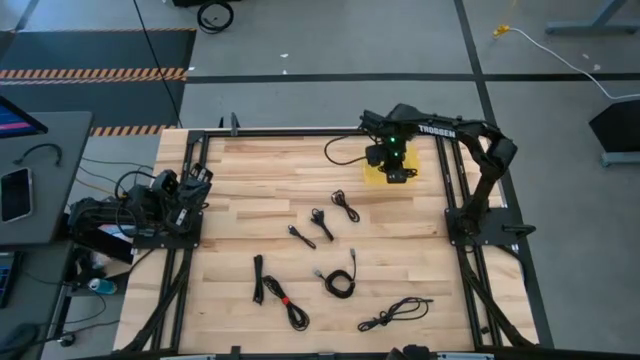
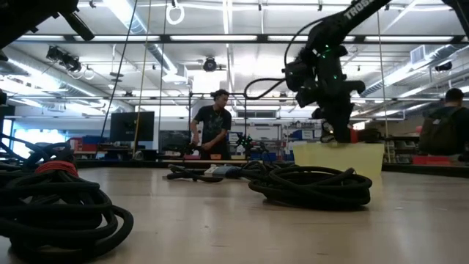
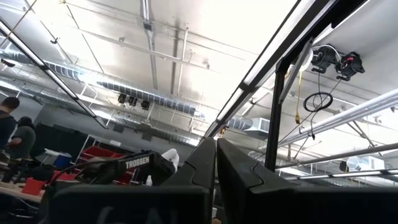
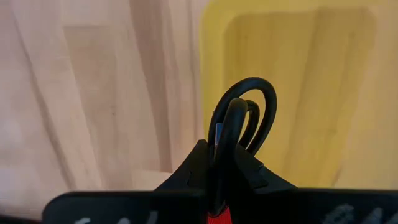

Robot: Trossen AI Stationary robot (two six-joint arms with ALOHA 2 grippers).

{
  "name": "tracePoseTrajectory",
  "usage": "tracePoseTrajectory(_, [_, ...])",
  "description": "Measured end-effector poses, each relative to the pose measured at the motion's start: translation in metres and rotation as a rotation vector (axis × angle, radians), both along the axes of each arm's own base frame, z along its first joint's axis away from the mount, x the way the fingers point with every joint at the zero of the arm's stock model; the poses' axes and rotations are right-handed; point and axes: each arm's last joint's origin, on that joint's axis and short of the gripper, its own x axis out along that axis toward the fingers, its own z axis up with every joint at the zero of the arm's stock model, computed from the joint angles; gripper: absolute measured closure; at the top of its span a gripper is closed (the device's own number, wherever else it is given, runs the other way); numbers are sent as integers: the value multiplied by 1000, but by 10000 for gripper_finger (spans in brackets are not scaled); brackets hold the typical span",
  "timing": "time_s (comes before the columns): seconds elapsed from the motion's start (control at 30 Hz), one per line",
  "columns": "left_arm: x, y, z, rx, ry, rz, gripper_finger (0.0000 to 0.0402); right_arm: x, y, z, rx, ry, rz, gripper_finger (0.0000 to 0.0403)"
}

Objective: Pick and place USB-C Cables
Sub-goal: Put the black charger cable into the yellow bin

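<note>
The right hand (image 4: 219,163) is hanging over the yellow bin (image 1: 385,172) at the far side of the tabletop (image 1: 240,200), and the risk I see is a drop that lands badly: in the right wrist view the looped cable (image 4: 244,118) is sitting close to the bin's near wall, so if it is let go from here a loop could be catching on the rim and spilling onto the wood. The springy coil could also be clinging to the fingers (image 4: 249,171) rather than falling clear. That hand is nearly closed, pinching the black USB-C cable with its red tie between the two fingers. The other cables (image 1: 340,283) are lying scattered across the tabletop. The left hand (image 1: 192,187) is waiting at the left edge, closed and holding nothing visible.
</note>
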Motion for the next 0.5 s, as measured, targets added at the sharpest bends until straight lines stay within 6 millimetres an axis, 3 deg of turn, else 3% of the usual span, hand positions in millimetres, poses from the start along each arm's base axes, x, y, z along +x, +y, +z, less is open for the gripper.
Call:
tracePoseTrajectory(0.27, [1,0,-1,1,8,0,379,-18,-14,-5,-63,-84,-38,377])
tracePoseTrajectory(0.5, [4,0,-5,3,64,0,379,-9,-28,-6,-107,-281,-44,377])
